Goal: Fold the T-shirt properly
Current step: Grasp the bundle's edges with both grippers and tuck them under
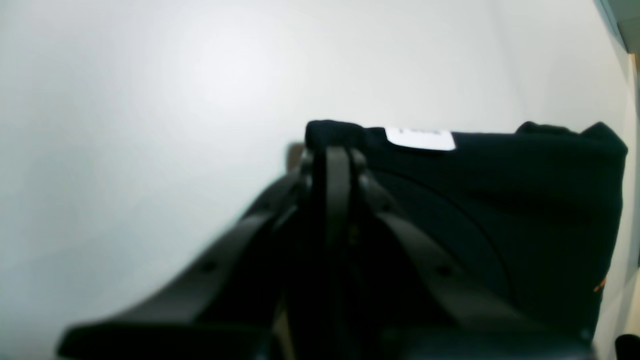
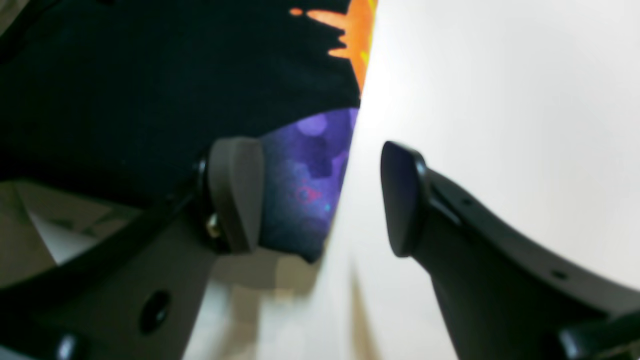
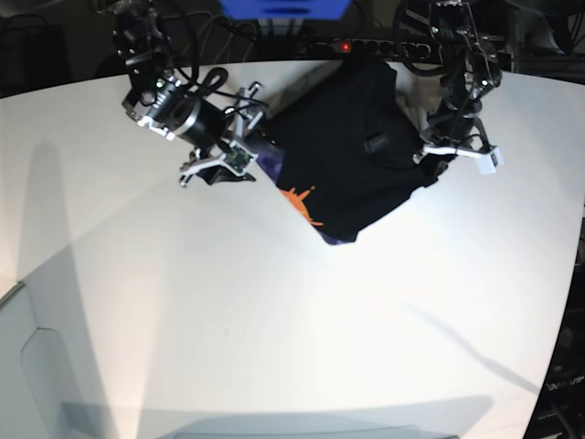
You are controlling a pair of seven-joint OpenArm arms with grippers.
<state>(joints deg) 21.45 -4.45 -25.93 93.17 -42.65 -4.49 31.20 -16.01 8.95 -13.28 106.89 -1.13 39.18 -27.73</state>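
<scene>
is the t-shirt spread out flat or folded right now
Partly folded, not spread flat: the black T-shirt lies doubled over, with a strip of orange and purple print showing along one edge.

A high, frontal base view takes in two robot arms reaching from the far side of a white table (image 3: 210, 320), with a black T-shirt (image 3: 352, 146) between them, while two wrist cameras look down close from the arms. The left wrist view closes in past blurred fingertips on a shirt edge with a white tag; the right looks between its fingers at a purple-and-orange printed edge, which the base view shares from farther away.
</scene>
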